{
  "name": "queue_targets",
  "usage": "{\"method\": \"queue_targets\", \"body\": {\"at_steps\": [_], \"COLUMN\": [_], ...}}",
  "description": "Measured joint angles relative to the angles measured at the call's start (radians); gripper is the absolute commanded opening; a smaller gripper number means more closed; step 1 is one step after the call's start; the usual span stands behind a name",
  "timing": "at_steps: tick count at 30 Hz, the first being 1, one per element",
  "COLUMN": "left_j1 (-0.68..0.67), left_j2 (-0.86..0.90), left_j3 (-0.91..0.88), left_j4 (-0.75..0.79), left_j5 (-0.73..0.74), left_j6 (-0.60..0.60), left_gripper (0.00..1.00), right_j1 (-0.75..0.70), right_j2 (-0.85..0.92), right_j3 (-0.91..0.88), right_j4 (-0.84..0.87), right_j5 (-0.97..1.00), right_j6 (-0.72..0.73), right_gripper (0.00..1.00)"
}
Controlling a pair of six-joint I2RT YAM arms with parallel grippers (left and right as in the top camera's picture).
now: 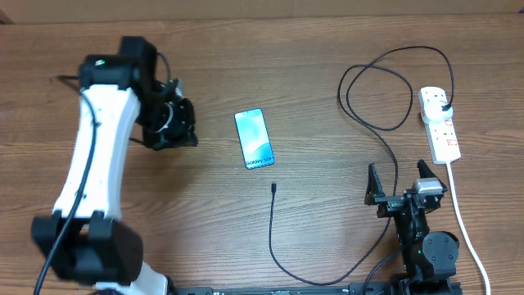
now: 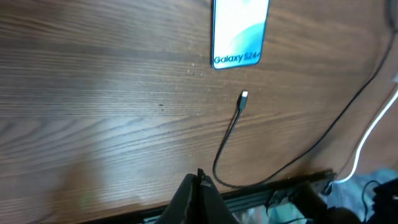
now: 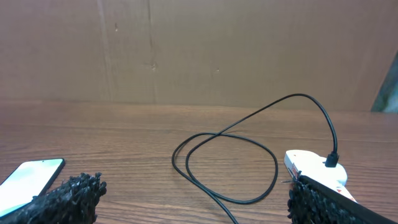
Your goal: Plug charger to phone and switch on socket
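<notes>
The phone (image 1: 254, 138) lies flat mid-table with its cyan screen up; it also shows in the left wrist view (image 2: 239, 31) and the right wrist view (image 3: 28, 177). The charger cable (image 1: 385, 131) loops across the right side. Its connector tip (image 1: 273, 188) lies free just below the phone (image 2: 244, 96). Its black plug (image 1: 444, 107) sits in the white socket strip (image 1: 440, 123), also in the right wrist view (image 3: 314, 168). My left gripper (image 1: 182, 131) is shut and empty, left of the phone. My right gripper (image 1: 401, 184) is open and empty at the front right.
The socket's white cord (image 1: 467, 229) runs down toward the front right edge. The cable's lower loop (image 1: 282, 262) lies near the front edge. A cardboard wall (image 3: 199, 50) stands behind the table.
</notes>
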Motion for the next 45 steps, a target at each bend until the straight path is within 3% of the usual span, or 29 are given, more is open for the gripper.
{"method": "queue_targets", "body": {"at_steps": [12,19,45], "left_j1": [-0.178,-0.220,-0.359], "left_j2": [0.177,0.230,0.244], "left_j3": [0.000,0.000,-0.001], "left_j4": [0.131,0.240,0.382], "left_j5": [0.002,-0.008,-0.283], "left_j6": [-0.014,-0.095,-0.347], "left_gripper": [0.04,0.04,0.04], "right_j1": [0.000,0.000,0.000], "right_j2": [0.000,0.000,0.000], "right_j3": [0.000,0.000,0.000], "right_j4": [0.000,0.000,0.000], "right_j5": [0.000,-0.001,0.000], "right_j6": [0.000,0.000,0.000], "right_gripper": [1.00,1.00,1.00]}}
